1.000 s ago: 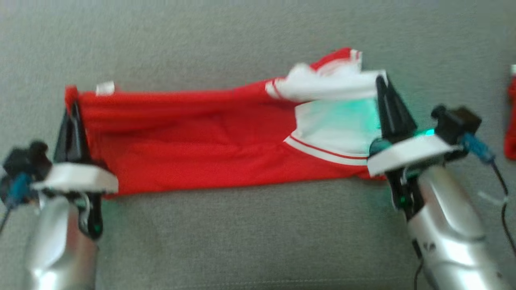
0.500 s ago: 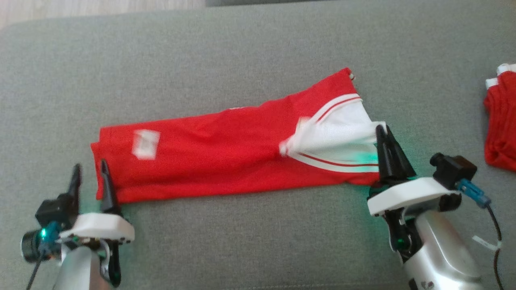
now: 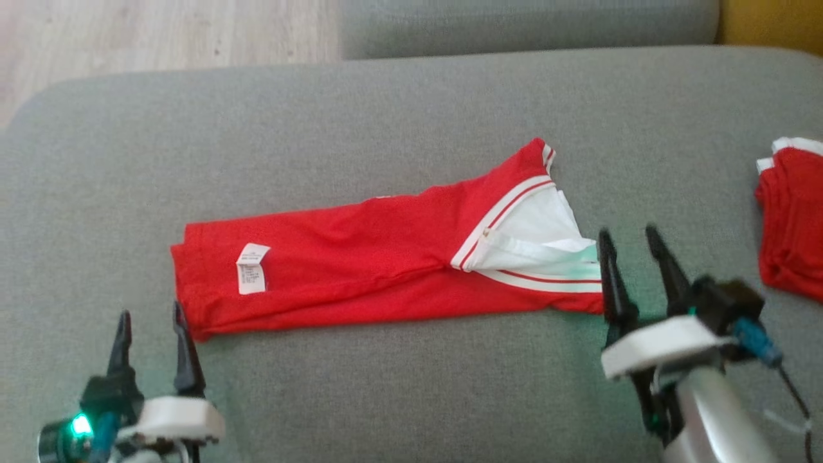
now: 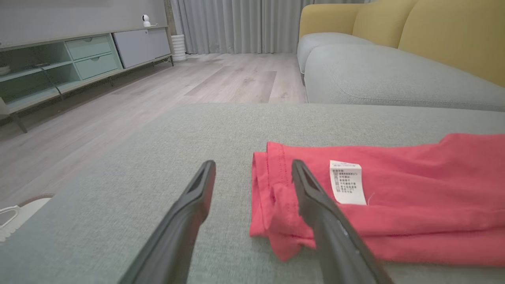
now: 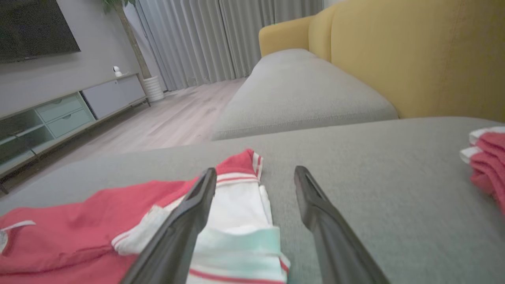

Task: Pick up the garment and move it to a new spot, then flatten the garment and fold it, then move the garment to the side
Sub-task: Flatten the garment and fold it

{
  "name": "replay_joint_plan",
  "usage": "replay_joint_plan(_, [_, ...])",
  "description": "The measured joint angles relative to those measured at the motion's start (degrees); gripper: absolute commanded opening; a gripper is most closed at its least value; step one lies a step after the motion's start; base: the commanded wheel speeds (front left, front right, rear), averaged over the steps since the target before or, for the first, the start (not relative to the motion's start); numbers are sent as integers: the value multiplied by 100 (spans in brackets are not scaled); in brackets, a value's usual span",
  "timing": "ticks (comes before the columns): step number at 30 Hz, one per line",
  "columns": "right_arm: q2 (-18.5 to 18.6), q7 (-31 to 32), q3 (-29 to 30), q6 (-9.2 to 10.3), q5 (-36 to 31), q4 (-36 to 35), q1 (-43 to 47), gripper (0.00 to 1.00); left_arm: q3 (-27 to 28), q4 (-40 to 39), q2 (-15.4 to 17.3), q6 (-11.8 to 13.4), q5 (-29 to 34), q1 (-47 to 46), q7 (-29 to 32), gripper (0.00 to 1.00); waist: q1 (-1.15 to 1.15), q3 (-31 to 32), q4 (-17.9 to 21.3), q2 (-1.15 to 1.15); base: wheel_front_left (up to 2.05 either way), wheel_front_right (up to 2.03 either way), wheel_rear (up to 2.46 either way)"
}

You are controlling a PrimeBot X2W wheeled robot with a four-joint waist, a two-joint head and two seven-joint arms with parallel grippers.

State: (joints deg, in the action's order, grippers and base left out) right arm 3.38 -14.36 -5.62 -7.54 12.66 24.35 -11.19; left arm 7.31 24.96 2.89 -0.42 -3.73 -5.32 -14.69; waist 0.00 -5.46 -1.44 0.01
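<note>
Left gripper (image 3: 151,310) is open and empty, just beside the labelled end of the garment (image 3: 360,270). We record the right gripper (image 3: 627,230) open likewise, just beside the white-trimmed end.

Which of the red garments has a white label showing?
The long red garment spread across the grey cushion; its white label sits near its left end. The folded red stack at the right shows none.

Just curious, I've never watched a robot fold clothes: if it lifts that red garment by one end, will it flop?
Probably floppy: the red garment lies in soft wrinkles on the grey cushion, so a lifted end would likely droop. It looks thin, so likely light. Its loose white flap may shift when pushed.
</note>
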Motion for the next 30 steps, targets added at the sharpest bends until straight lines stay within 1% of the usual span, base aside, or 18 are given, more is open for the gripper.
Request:
replay_joint_plan(2, [-10,0,-9,0,14,73,195,100,-40,-65,-9,44,14,174,0,100,0,95,-18,0,0,0,0])
replay_joint_plan(6, [-43,0,-8,0,99,146,416,100,-209,-177,-14,44,8,508,0,100,-1,220,-30,0,0,0,0])
replay_joint_plan(12, [-46,0,-4,0,87,189,407,100,-432,-258,-20,100,-165,588,0,100,0,187,-47,0,0,0,0])
replay_joint_plan(16, [-46,0,-10,0,-18,517,143,100,-612,-250,-22,99,-183,545,0,100,1,44,-89,0,0,0,0])
replay_joint_plan(18, [-46,0,-8,0,-80,825,-168,100,-716,-196,-21,99,-249,491,0,100,1,-47,-122,0,0,0,0])
replay_joint_plan(23, [-46,10,56,0,-211,1845,-1099,100,-925,-92,-24,103,-379,237,0,100,2,-292,-272,0,0,0,0])
replay_joint_plan(24, [-46,10,56,0,-211,1845,-1099,100,-925,-92,-24,103,-379,237,0,100,2,-292,-272,0,0,0,0])
replay_joint_plan(27, [-44,35,247,0,-316,2448,-1462,100,-990,-56,-26,129,-438,95,0,100,1,-427,-403,0,0,0,0])
replay_joint_plan(30, [-37,126,336,0,-256,2980,-1589,100,-1024,-1,-26,152,-465,32,0,100,1,-532,-532,0,0,0,0])
